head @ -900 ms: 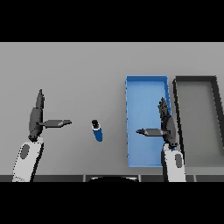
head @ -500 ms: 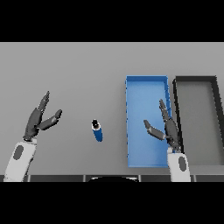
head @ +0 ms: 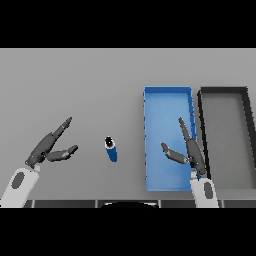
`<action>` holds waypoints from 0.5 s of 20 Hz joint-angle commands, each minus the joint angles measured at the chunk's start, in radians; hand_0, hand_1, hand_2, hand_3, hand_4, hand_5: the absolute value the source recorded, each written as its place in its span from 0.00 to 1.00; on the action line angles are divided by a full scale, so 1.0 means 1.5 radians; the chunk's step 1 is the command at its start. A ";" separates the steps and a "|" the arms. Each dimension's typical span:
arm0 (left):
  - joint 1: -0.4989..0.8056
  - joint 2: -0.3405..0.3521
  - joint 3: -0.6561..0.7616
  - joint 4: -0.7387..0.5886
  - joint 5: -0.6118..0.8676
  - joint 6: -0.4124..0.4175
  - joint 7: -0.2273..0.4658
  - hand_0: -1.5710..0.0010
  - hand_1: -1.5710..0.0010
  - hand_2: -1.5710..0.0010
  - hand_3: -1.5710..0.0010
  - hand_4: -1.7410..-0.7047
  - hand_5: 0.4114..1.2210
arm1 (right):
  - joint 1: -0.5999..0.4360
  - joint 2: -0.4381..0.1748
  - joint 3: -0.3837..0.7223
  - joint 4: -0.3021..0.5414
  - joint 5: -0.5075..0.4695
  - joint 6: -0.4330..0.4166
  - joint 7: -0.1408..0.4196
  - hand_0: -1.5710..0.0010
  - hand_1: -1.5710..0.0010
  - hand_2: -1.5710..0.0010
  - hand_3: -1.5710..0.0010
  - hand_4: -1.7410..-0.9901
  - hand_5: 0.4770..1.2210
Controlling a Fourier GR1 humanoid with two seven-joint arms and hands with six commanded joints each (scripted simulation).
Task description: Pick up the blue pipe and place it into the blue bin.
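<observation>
The blue pipe (head: 111,149) is a short cylinder with a dark end cap, standing upright on the grey table left of the blue bin (head: 150,100). My left hand (head: 48,148) hovers open to the pipe's left, fingers pointing up and to the right, a clear gap away from it. My right hand (head: 191,151) is open over the right part of the blue bin, fingers straight and thumb spread to the left. Neither hand touches the pipe.
A dark grey bin (head: 248,125) stands directly right of the blue bin, their long sides nearly touching. The table's front edge runs just below both wrists.
My left hand has swung outward to the left and tilted its fingers up to the right. My right hand shifted slightly right and lower. The pipe has not moved.
</observation>
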 commanded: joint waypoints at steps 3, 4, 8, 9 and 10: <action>0.025 0.016 -0.041 -0.065 -0.015 -0.016 0.048 1.00 1.00 1.00 1.00 0.71 0.15 | -0.008 -0.001 -0.002 -0.009 -0.006 0.002 0.003 1.00 1.00 1.00 1.00 0.70 0.14; 0.022 0.016 -0.056 -0.075 -0.020 -0.021 0.077 1.00 1.00 1.00 1.00 0.70 0.12 | -0.005 -0.002 -0.005 -0.016 -0.013 0.004 -0.002 1.00 1.00 1.00 1.00 0.69 0.14; 0.025 -0.002 -0.112 -0.097 -0.058 -0.037 0.105 1.00 1.00 1.00 1.00 0.64 0.07 | -0.008 0.000 -0.003 -0.008 -0.008 0.002 0.004 1.00 1.00 1.00 1.00 0.70 0.13; 0.020 -0.013 -0.125 -0.088 -0.070 -0.040 0.109 1.00 1.00 1.00 1.00 0.63 0.07 | -0.011 -0.002 -0.004 -0.013 -0.008 0.003 0.002 1.00 1.00 1.00 1.00 0.70 0.13; 0.014 -0.026 -0.137 -0.083 -0.077 -0.042 0.111 1.00 1.00 1.00 1.00 0.62 0.07 | -0.011 -0.003 -0.003 -0.010 -0.009 0.005 0.008 1.00 1.00 1.00 1.00 0.70 0.13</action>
